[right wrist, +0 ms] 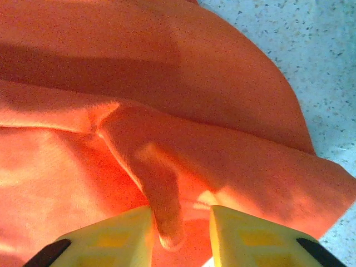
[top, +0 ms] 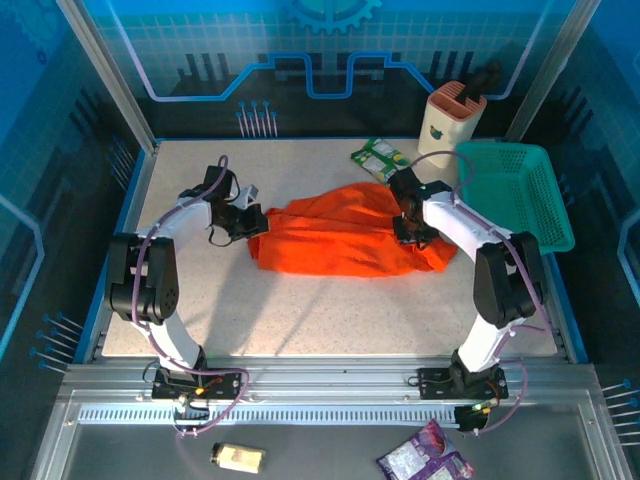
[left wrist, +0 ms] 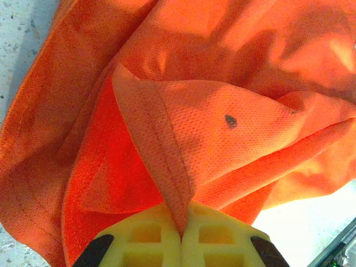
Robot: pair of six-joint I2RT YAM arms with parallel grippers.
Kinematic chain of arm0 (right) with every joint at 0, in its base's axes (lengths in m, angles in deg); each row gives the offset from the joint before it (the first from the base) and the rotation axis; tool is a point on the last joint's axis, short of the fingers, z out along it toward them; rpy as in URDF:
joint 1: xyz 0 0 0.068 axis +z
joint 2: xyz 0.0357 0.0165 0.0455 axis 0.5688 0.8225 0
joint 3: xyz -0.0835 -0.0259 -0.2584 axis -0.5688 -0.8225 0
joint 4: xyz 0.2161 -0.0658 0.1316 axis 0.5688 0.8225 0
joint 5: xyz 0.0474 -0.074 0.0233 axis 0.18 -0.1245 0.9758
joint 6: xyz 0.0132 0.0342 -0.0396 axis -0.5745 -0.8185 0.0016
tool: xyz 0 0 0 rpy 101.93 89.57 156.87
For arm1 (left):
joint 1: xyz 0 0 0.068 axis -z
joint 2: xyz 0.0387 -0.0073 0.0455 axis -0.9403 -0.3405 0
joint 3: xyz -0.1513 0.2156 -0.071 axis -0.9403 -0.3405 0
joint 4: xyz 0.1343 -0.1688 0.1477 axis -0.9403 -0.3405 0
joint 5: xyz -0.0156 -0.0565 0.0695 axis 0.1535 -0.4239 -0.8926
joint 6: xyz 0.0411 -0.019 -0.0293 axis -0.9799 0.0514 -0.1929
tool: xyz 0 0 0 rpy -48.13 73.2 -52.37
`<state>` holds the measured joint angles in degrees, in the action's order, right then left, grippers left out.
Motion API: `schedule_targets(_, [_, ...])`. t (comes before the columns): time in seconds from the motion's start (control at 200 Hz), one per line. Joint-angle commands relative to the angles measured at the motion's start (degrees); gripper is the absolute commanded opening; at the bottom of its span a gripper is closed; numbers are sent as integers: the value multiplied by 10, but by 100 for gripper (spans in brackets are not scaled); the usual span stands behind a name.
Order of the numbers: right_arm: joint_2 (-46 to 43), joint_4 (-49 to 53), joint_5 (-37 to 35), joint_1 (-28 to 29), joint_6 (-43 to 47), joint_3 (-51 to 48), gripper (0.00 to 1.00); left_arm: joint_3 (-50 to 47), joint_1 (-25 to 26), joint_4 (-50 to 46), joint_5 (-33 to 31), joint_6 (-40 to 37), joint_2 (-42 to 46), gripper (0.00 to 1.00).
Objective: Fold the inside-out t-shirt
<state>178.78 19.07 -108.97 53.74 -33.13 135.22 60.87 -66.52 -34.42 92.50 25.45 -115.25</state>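
The left end effector (left wrist: 181,231) is pressed together on a fold of the orange t-shirt (top: 340,240), which lies bunched in the middle of the desk (top: 300,320). The right end effector (right wrist: 181,225) is spread around a ridge at the shirt's right end. I think this is the grabbing step: the right one must pinch next, then both pull the shirt flat.

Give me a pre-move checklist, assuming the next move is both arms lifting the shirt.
1. Left gripper hold: jaws shut on a seamed fold of the t-shirt. Ok.
2. Right gripper hold: jaws open, with a ridge of cloth between them that is not clamped. Not ok.
3. Number of layers in the left pinch: cannot tell.
4. Shirt laid flat for folding: bunched and wrinkled between the two arms. Not ok.
5. Shirt fully on the table, none over an edge. Ok.
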Motion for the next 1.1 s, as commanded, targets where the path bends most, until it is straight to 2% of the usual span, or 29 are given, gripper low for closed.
schedule_targets(0.0, [20,-9,0,4,-3,0,26,-5,-2,-8,3,5,20,0])
schedule_targets(0.17, [-11,1,-14,3,1,8,0,5,-4,-15,-6,7,43,0])
schedule_targets(0.37, [-83,56,-53,-9,35,97,0,60,-25,-29,-3,27,106,0])
schedule_targets(0.6, [-133,115,-93,-12,101,297,0,191,-72,-53,-49,40,231,0])
schedule_targets(0.76, [-138,168,-173,-41,147,521,0,249,-78,-50,-4,45,234,0])
schedule_targets(0.871, [-142,134,-307,-8,235,643,0,211,-78,7,25,74,240,0])
schedule_targets(0.931, [-162,35,-400,40,323,631,0,195,-78,25,28,84,246,0])
schedule_targets(0.971, [-180,-29,-423,61,368,601,0,202,-79,21,26,83,248,0])
schedule_targets(1.026, [-199,-69,-408,80,383,561,0,241,-84,-2,17,73,247,0])
schedule_targets(1.096, [-206,-48,-363,85,339,527,0,332,-99,-50,-8,54,242,0])
